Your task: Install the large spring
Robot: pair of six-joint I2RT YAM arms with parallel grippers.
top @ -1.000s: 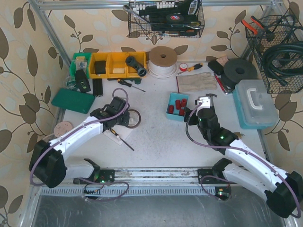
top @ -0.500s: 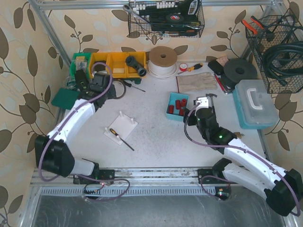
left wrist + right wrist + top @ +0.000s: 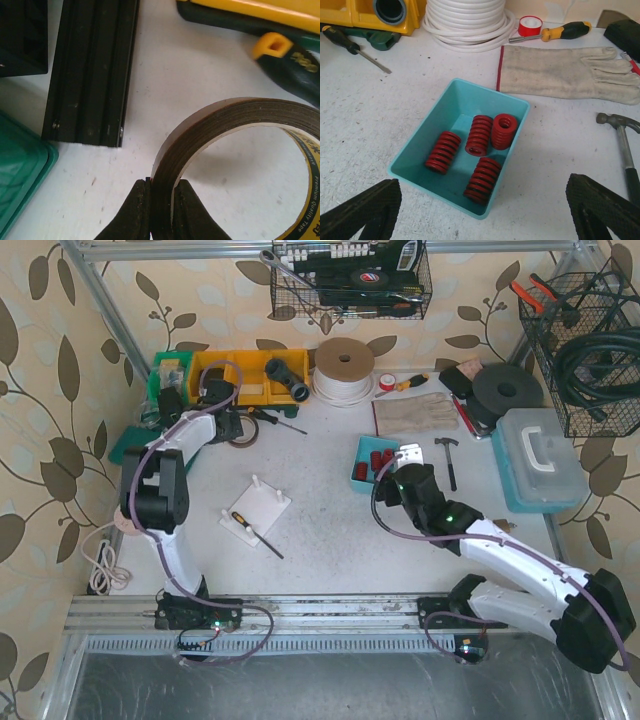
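I'm looking down on a white, speckled worktop [image 3: 330, 540], boxed in by an aluminium frame and walls papered in a brown leaf print [image 3: 60, 360]. Wire baskets of tools hang along the back and right sides. A white plate [image 3: 262, 502] lies left of centre with a yellow-handled screwdriver [image 3: 250, 530] across its near corner.

My left tool [image 3: 161, 189] is far out at the back left, near the yellow bins. It is pinched tight on the wall of a brown tape roll [image 3: 225, 125], which is held roughly flat beside a black extrusion [image 3: 92, 70].

My right tool [image 3: 482, 192] is spread wide with nothing between its fingers, hanging just on the near side of the teal tray [image 3: 460, 97].

The red springs [image 3: 480, 134] sit in that tray, four of them. They are thick, close-wound coils that look alike in size, so I cannot tell which is the large one. Two lie on their sides and two lean with an open end showing. A work glove [image 3: 560, 75] lies beyond the tray, and a hammer [image 3: 622, 140] lies to its right.
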